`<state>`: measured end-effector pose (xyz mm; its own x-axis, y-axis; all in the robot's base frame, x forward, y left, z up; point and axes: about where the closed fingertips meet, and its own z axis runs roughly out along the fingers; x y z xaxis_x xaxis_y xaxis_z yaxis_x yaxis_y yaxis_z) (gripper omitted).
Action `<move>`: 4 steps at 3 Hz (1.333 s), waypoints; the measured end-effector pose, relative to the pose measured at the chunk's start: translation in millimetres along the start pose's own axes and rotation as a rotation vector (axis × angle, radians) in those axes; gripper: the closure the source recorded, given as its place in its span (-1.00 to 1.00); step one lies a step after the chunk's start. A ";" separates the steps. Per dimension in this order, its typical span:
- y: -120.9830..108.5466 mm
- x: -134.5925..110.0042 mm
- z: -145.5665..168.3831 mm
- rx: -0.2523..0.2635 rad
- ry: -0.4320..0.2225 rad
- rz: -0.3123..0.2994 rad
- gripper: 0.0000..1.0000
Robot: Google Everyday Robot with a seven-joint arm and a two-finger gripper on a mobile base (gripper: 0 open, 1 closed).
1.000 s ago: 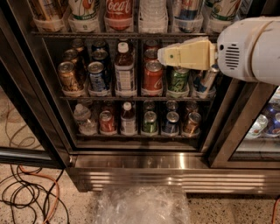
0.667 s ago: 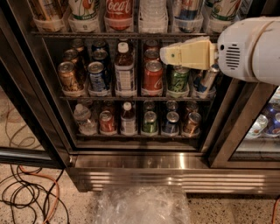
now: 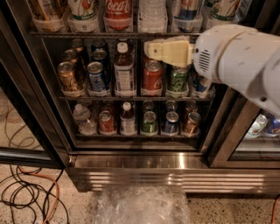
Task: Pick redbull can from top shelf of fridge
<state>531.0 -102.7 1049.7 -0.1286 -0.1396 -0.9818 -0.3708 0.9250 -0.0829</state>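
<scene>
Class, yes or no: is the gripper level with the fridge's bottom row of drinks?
No, the gripper hangs just under the top shelf, before the middle row's red can.

Floor cables [image 3: 20, 197], plastic sheet [image 3: 140, 206], cola can [image 3: 152, 78]

1. White script beginning "Coca" reads on the red side of the cola can [image 3: 118, 8], at the front of the top shelf [image 3: 87, 34] of the fridge [image 3: 175, 162], left of centre.
2. The redbull can [image 3: 189, 9], further right on that shelf, shows blue and silver print that cannot be read.
3. The tall cans [image 3: 83, 8] at the shelf's left end carry lettering too unclear to read.
4. On the rack below, the red can [image 3: 152, 78], green can [image 3: 178, 81] and white-labelled bottle [image 3: 124, 74] have labels that cannot be made out.
5. The gripper [image 3: 151, 49], plain cream, sits just below the top shelf's front edge, right of centre.
</scene>
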 end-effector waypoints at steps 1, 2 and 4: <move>5.5 -32.5 31.0 0.030 -0.137 0.061 -1.00; 17.9 -47.2 37.6 0.046 -0.194 0.071 -1.00; 8.1 -39.9 57.9 0.034 -0.207 -0.011 -1.00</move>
<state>586.5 -69.2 1078.4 0.0680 -0.0770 -0.9947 -0.3391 0.9359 -0.0957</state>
